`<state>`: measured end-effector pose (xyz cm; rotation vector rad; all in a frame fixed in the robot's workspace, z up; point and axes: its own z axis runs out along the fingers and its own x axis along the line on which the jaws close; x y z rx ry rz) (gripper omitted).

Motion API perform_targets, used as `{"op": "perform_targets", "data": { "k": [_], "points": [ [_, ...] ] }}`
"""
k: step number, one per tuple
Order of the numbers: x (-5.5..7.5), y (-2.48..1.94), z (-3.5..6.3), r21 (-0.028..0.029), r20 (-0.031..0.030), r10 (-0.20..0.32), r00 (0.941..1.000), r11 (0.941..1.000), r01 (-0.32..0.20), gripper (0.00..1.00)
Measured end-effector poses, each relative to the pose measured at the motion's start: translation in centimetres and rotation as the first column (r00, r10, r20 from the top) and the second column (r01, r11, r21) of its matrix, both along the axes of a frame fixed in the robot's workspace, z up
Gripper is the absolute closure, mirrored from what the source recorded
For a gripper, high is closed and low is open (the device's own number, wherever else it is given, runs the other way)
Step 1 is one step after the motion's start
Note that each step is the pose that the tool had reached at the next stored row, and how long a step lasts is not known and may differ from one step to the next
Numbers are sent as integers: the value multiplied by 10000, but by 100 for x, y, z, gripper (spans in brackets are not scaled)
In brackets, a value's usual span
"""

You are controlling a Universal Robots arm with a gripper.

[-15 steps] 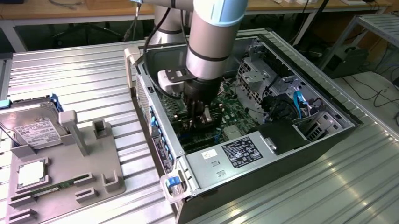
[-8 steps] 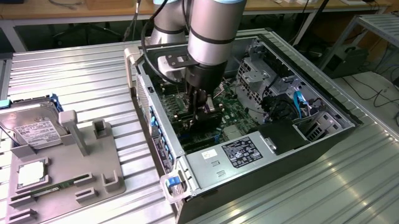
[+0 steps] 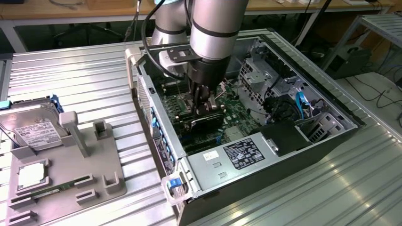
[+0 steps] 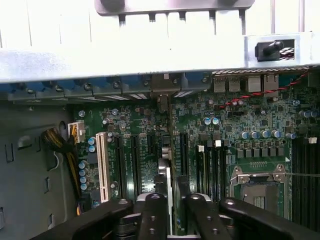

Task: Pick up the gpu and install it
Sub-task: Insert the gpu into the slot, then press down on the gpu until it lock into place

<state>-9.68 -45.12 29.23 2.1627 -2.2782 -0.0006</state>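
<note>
Lying on the grey fixture (image 3: 69, 155) at the exterior view's left, the hard drive (image 3: 35, 129) and memory strip (image 3: 44, 193) waited in their slots on the desk (image 3: 82, 75). Further right, inside the open computer case (image 3: 301, 155), the tool (image 3: 204, 106) was closing on the gpu (image 3: 207, 121) edge-on, fingers (image 4: 152, 215) not yet shut on its top edge, while the card stood upright over the motherboard (image 4: 240, 125) slot.

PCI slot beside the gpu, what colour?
White, the PCI slot on the green motherboard; clearest in the wrist view.
</note>
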Motion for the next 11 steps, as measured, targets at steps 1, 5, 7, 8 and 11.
{"op": "perform_targets", "data": {
  "k": [1,5,7,8,11],
  "points": [
    [0,0,0,-1,0,0,10000,10000,0,77],
    [0,0,0,-1,-1,0,10000,10000,0,89],
    [0,0,0,-1,0,0,10000,10000,0,89],
    [0,0,0,-1,-1,0,10000,10000,0,89],
    [0,0,1,-1,-1,0,10000,10000,0,89]
  ]
}}
